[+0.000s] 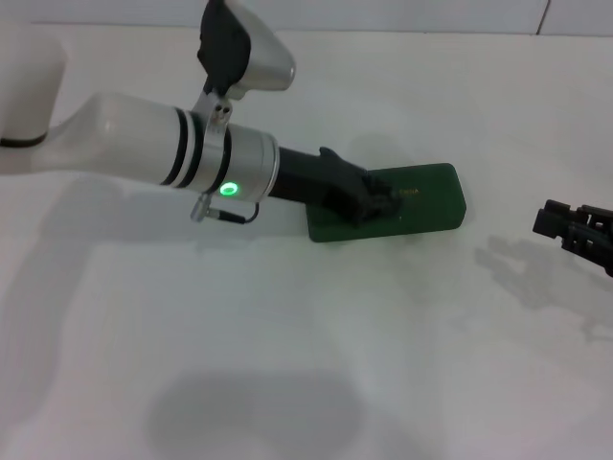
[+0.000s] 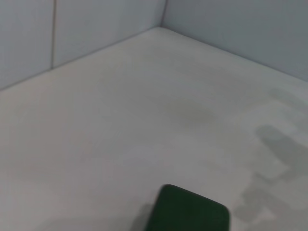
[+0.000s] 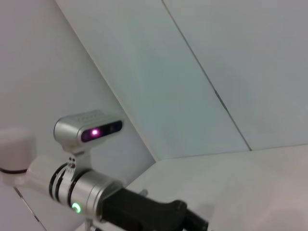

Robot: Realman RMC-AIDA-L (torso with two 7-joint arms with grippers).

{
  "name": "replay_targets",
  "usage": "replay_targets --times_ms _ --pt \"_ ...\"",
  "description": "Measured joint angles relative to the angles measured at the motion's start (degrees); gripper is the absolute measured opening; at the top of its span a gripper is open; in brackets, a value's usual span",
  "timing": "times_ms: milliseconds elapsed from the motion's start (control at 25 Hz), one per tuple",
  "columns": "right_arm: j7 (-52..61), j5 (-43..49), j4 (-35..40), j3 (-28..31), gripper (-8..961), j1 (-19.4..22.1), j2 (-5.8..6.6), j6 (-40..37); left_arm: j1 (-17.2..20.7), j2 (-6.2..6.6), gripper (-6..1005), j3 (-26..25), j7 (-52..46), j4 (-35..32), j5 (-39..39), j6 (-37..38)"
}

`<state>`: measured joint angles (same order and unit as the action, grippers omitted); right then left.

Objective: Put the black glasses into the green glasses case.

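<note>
Left arm's stretched way out across the middle, wrist tilted down, left gripper (image 1: pixel 381 203) at the end of it with its fingers too dark to read. Right gripper (image 1: pixel 573 230) just sits parked at the right edge.

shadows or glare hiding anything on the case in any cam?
Head view: left gripper covers part of the green glasses case; soft arm shadows fall on the table, no glare. Left wrist view: only a case corner shows, evenly lit. Right wrist view: case not visible, left arm's lights glow.
</note>
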<state>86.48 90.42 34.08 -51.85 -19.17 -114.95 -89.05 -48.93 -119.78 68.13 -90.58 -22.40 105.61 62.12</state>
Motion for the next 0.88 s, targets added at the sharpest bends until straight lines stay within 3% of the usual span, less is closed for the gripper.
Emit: replay_targets --times_ms 240,400,520,720,880 --pt "-0.43 0.06 0.01 -0.27 274 0.04 -0.01 -1.7 5.52 -0.05 243 -0.18 3.84 -5.3 -5.67 7.48" --pt "-7.35 0.19 0.19 -2.08 275 -0.03 -0.08 -7.03 14.27 0.68 242 -0.71 6.0 -14.26 -14.11 20.44" --pt "-12.6 0.01 0.05 -2.41 275 -0.05 -0.51 -13.38 19.15 1.55 279 -0.95 8.03 -15.89 -20.65 27.01" --pt "-18.29 -4.71 -0.5 -5.44 449 -1.07 -1.19 -22.97 28.27 3.13 341 -3.7 18.24 -14.98 -29.49 42.88" --pt "-18.14 -9.98 -1.05 -10.56 547 -2.46 -1.02 -23.09 32.33 4.14 527 -4.85 22.13 -15.17 -28.82 47.43"
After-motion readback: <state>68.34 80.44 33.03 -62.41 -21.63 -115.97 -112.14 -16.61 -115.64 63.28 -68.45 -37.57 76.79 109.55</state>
